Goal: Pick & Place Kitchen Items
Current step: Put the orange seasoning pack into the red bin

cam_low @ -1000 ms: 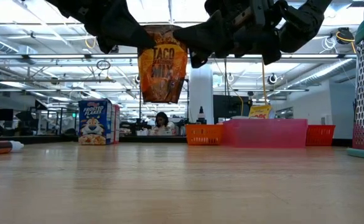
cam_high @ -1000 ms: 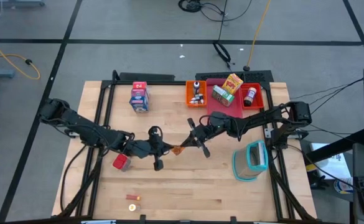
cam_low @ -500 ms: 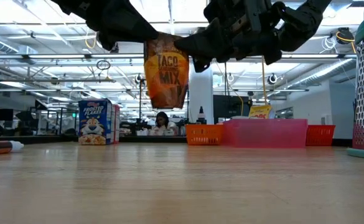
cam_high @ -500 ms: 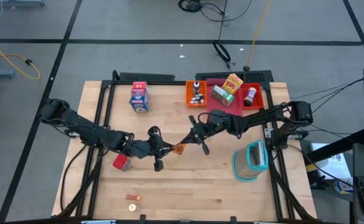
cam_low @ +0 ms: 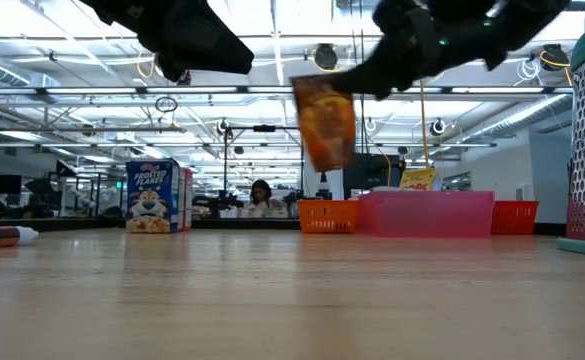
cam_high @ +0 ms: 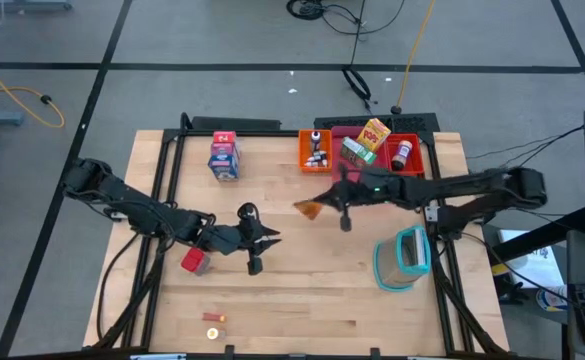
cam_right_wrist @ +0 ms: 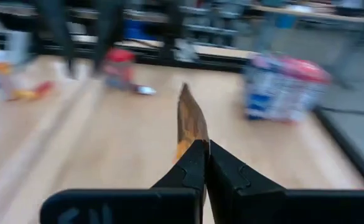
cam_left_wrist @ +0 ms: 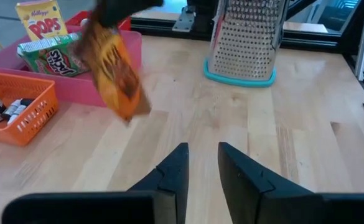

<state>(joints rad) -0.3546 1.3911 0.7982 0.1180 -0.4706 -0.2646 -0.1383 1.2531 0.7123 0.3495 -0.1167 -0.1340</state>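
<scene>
Here the right claw (cam_high: 330, 204), pinching the orange packet (cam_high: 308, 209), holds it hanging lengthwise downward above the table (cam_high: 302, 300).

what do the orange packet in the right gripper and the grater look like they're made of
Orange packet: apparently thin printed foil or plastic film, slightly glossy; it hangs flat from the right gripper, seen edge-on as a thin sheet. Grater: looks like shiny perforated metal, rows of small holes, on a teal base, probably plastic.

Right end effector (cam_high: 324, 205) clamped, raised mid-table; left end effector (cam_left_wrist: 201, 163) seemingly parted slightly.
</scene>
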